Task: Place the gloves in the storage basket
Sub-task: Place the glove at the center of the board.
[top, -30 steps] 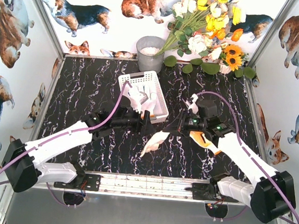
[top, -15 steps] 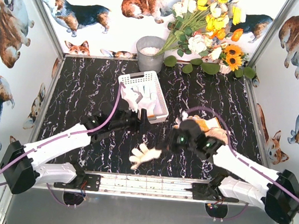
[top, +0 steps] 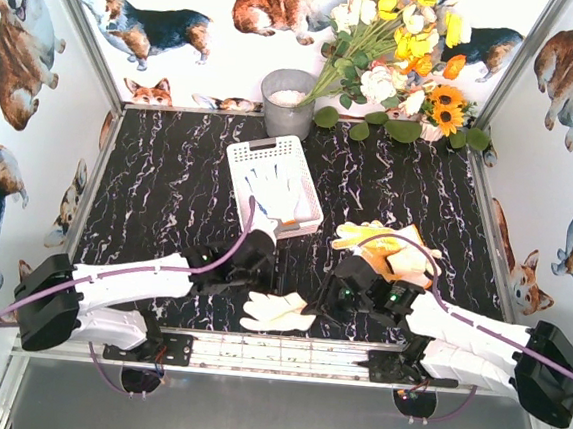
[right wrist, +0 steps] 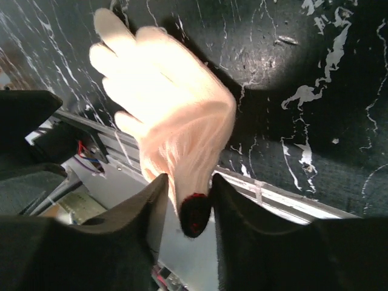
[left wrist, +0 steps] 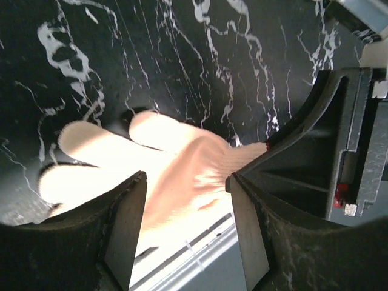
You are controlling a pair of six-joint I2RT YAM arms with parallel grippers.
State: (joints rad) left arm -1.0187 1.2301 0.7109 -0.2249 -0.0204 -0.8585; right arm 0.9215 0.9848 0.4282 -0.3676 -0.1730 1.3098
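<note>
Cream glove (top: 278,312) has dropped onto the table (top: 168,194), bottom centre. My left tool (left wrist: 187,182) gapes above to take it. I can't tell whether the right tool (right wrist: 189,182) grips.

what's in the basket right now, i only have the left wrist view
Observer: The top view shows at least one white glove lying in the basket.
Operator: any gloves out besides the one under me
Observer: Yes, yellow gloves lie right of the basket.
Operator: where's the right end effector
Observer: The right end effector straddles the cuff of that same cream glove.
</note>
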